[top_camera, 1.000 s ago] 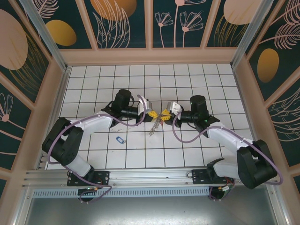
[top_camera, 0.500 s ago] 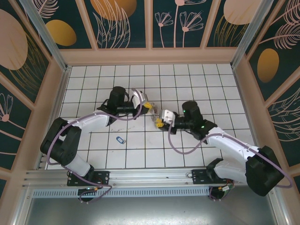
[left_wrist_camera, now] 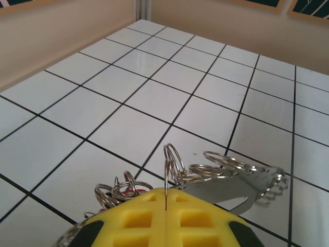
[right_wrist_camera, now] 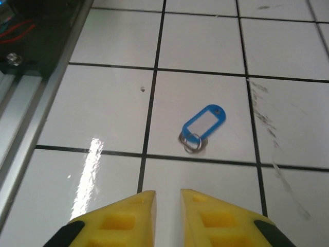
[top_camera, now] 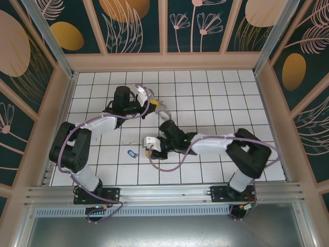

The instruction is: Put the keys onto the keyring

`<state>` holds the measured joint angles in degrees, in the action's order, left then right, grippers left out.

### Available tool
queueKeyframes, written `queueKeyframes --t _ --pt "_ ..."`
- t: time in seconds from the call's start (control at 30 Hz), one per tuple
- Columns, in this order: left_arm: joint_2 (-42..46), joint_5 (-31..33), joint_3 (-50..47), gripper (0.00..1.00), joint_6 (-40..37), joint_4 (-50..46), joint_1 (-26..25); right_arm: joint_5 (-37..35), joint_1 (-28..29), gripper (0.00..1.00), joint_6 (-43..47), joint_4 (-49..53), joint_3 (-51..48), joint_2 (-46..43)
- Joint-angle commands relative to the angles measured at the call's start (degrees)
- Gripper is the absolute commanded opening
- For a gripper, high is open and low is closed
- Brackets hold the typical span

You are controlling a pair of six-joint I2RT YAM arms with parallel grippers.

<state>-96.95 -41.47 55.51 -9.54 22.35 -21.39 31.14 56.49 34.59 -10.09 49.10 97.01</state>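
- My left jaws are clamped shut on the keyring (left_wrist_camera: 216, 167). The yellow pads (left_wrist_camera: 133, 221) pinch one wire loop, so the bunch of rings juts clear above the white tiled table (top_camera: 205, 92), free for threading.
- My right jaws stand a narrow gap apart and empty, low over the tiles and aimed at the blue key tag (right_wrist_camera: 204, 123).
- The tag lies flat near the table's front edge, well apart from the keyring. I judge it the next pickup.

Shiny metal keyring (left_wrist_camera: 216, 167), plastic tag (right_wrist_camera: 204, 121), glossy tiles (right_wrist_camera: 200, 46)
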Motion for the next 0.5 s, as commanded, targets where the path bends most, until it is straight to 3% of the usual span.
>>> queueKeyframes --t 0.0,0.27,0.47 --pt "-0.27 -1.25 2.19 0.0 0.78 2.83 1.15 1.66 0.79 0.22 2.44 0.93 6.42 6.14" --pt "0.0 -1.77 2.3 0.0 -0.69 1.11 2.8 4.93 1.43 0.25 4.43 6.69 16.73 17.05" --pt "0.46 -2.26 2.44 0.0 -1.82 -0.55 2.93 5.52 1.58 0.27 4.53 8.38 19.58 19.91"
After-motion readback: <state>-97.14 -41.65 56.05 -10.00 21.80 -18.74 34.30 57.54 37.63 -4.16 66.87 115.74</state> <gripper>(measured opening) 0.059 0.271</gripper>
